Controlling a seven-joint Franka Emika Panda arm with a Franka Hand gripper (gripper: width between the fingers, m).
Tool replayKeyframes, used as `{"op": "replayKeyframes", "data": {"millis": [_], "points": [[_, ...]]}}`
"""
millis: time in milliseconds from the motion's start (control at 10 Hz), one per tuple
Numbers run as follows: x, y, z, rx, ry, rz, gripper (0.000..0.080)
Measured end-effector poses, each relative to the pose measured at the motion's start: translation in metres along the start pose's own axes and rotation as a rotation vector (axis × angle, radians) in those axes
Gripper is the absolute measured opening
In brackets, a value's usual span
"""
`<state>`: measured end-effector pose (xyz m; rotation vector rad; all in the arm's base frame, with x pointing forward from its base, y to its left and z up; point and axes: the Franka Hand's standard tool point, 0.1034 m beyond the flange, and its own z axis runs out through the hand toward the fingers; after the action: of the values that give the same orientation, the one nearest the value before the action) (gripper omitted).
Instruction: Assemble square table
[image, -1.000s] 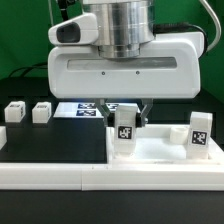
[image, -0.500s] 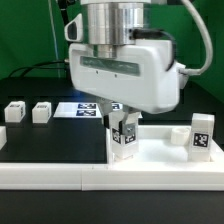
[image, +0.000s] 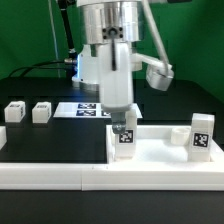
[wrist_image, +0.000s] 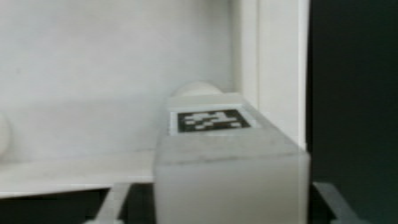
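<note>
The square table's white slab (image: 160, 152) lies flat at the exterior view's right. A stubby white leg (image: 125, 140) with a marker tag stands upright on the slab's near-left corner. My gripper (image: 122, 124) comes straight down over it, its fingers shut on the leg's upper part. In the wrist view the leg (wrist_image: 217, 150) fills the middle between my gripper (wrist_image: 221, 206) fingers, with the slab (wrist_image: 89, 90) and its raised rim behind it. A second leg (image: 200, 133) stands on the slab at the right.
Two loose legs (image: 14, 111) (image: 41, 111) lie on the black table at the exterior view's left. The marker board (image: 88, 108) lies behind the gripper. A long white rail (image: 60, 178) runs along the front edge.
The hand has turned about a quarter turn around its vertical axis, from broadside to narrow side on. The leg stays at the same corner of the slab.
</note>
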<state>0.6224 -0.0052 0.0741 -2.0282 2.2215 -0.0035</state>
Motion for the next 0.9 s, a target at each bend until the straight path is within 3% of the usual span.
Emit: {"op": "replayKeyframes", "data": {"millis": [100,300,400,500,900], "points": [[0.0,0.0,0.001,0.0,0.0,-0.024,0.0298],[-0.008,-0.002,-0.001,0.005,0.01,-0.247,0.0606],[-0.016,-0.002,0.0,0.03,0.02,-0.383,0.0606],[-0.019,-0.002,0.0,0.029,0.022,-0.538,0.0641],[-0.016,-0.002,0.0,0.024,0.028,-0.867,0.0648]]}}
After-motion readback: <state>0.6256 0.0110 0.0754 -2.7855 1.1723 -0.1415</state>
